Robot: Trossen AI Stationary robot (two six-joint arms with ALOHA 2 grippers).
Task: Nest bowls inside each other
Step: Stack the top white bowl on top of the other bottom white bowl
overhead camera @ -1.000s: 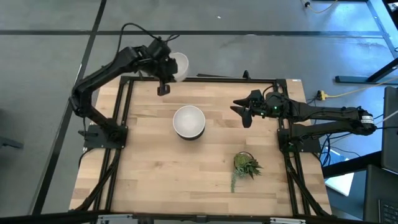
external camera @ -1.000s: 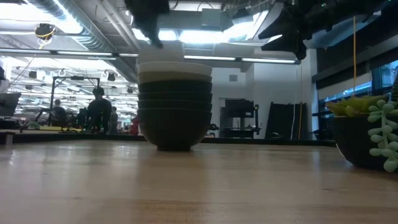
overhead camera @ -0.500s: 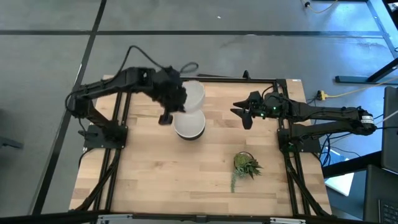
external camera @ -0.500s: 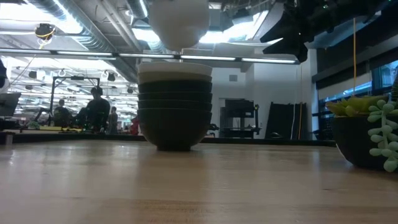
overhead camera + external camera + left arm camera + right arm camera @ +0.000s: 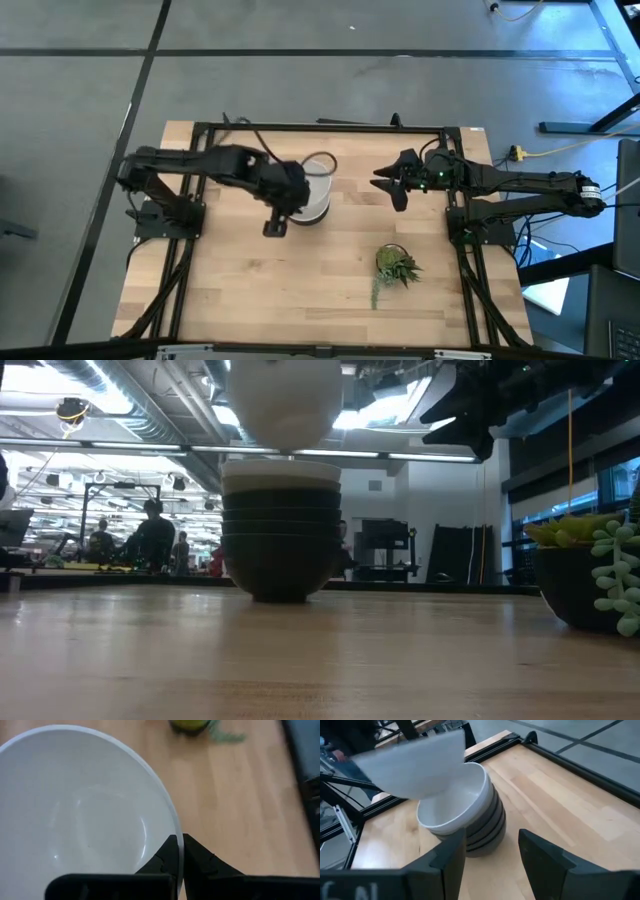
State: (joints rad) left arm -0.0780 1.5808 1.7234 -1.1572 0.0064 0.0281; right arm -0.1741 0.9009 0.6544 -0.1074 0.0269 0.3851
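we see the left gripper (image 5: 177, 855) pinched tight on the rim of a white bowl (image 5: 75, 810), one finger inside the rim and one outside, with no gap left but the wall of the bowl itself. in the high view the left arm reaches across the table from its side and the left gripper (image 5: 285, 195) sits right over the stack of bowls (image 5: 312, 200) near the middle of the table (image 5: 250, 290). from the low view the held white bowl (image 5: 285, 405) hangs just above the stack (image 5: 281, 530), its base very close to the top rim; we cannot tell whether it touches. it looks roughly level there, while the right wrist view shows the held bowl (image 5: 412, 762) tilted and overlapping the top of the stack.

the stack (image 5: 465, 817) stands upright on the wood, a white bowl on top with dark bowls nested beneath it; we cannot count every layer with certainty.

the right gripper (image 5: 392, 184) hovers above the table beside the stack, well clear of it, on the right arm's side. its two fingers (image 5: 545, 857) stand apart with nothing between them.

a small green plant in a dark pot stands on the table nearer the front edge, apart from the stack.
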